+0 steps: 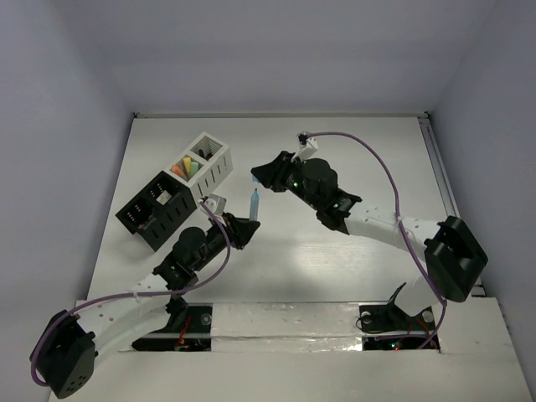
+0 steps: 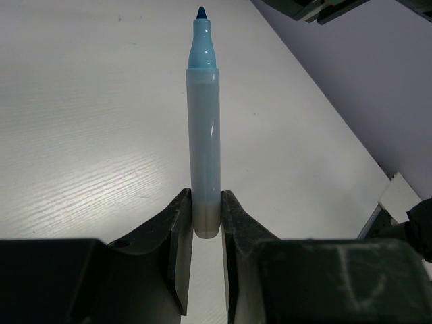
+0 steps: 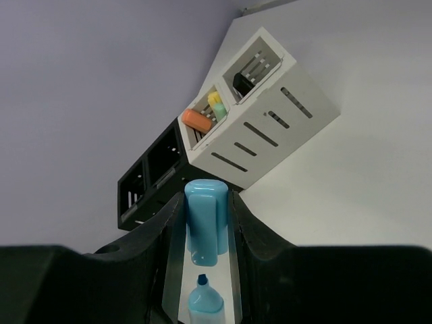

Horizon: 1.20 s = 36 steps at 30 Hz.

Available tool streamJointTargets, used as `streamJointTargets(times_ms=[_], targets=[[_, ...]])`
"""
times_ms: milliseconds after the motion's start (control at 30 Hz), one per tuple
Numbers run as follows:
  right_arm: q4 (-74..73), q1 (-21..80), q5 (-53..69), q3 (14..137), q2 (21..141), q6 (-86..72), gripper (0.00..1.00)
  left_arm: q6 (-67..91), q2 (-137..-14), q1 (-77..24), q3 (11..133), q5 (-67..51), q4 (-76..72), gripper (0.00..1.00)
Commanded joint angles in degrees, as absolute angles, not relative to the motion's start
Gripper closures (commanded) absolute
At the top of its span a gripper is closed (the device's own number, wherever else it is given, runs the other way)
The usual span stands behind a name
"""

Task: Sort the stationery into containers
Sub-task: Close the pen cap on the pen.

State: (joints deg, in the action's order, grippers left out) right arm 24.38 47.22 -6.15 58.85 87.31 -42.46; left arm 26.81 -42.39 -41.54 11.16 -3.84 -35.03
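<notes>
Left gripper [image 2: 206,202] is clamped on the blunt end of one marker [image 2: 204,135], which stands straight out from the jaws (uncapped, with a dark blue tip on a light blue cone). Its barrel is a smooth, glossy, grey translucent cylinder, held above the white, faintly wood-grained table [image 2: 81,135]. The right gripper [image 3: 206,202] pinches one light blue cap [image 3: 206,223], a rounded glossy plastic sleeve, and the marker's tip sits just short of the cap's mouth.

Two slatted boxes lie side by side on the table, touching. The white box [image 3: 283,128] has two square compartments. One holds three rounded pieces: an orange piece [image 3: 197,120], a yellow piece [image 3: 214,99] and a green piece [image 3: 219,111]. The other holds one black piece [image 3: 244,84]. The black box [image 3: 148,182] shows at least two square cells, and I cannot make out what is in them.
</notes>
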Motion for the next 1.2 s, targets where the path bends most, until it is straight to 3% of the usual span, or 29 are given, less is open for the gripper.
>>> streamJointTargets(times_ms=[0,1167], targets=[[28.0,48.5,-6.0,58.9,86.0,-42.6,1.0,25.3,-42.2,-41.7,12.8,-2.6,-37.6,1.0],[28.5,54.7,-11.6,56.6,87.5,-41.0,1.0,25.2,-37.7,-41.7,14.6,3.5,-34.6,1.0]])
